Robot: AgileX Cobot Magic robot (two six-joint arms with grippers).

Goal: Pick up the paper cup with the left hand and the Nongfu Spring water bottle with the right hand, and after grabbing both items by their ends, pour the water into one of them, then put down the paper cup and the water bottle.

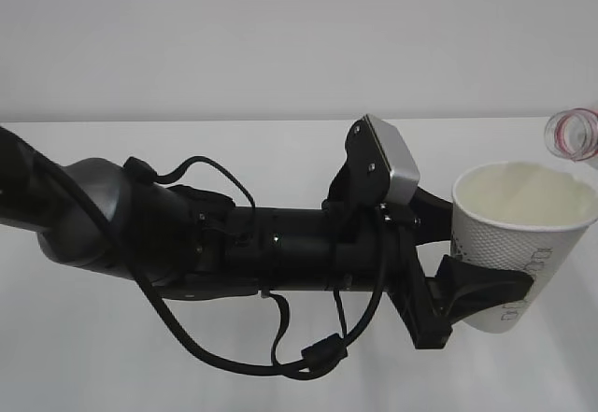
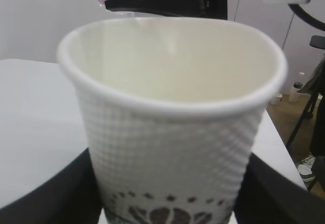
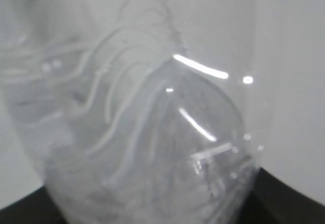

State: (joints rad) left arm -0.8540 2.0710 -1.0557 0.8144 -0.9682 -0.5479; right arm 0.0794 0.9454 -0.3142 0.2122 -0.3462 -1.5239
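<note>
I see a white table [image 1: 280, 150], plain matte top, running back to a pale wall. From the exterior view I can't make out anything lying directly on it. Left wrist view shows its right edge [image 2: 277, 142], wood-tone floor [image 2: 287, 117] beyond.

The white, dot-embossed paper cup [image 1: 523, 244] stands upright and seemingly empty, the clear bottle's open mouth [image 1: 575, 135] tilted just above it.

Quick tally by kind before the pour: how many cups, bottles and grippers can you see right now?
Paper cup: 1, held off the table in the left gripper.
Water bottle: 1, its open mouth tilted above the cup.
Grippers: 2, left gripper and right gripper, the right closed around the bottle.
Total: 4
</note>
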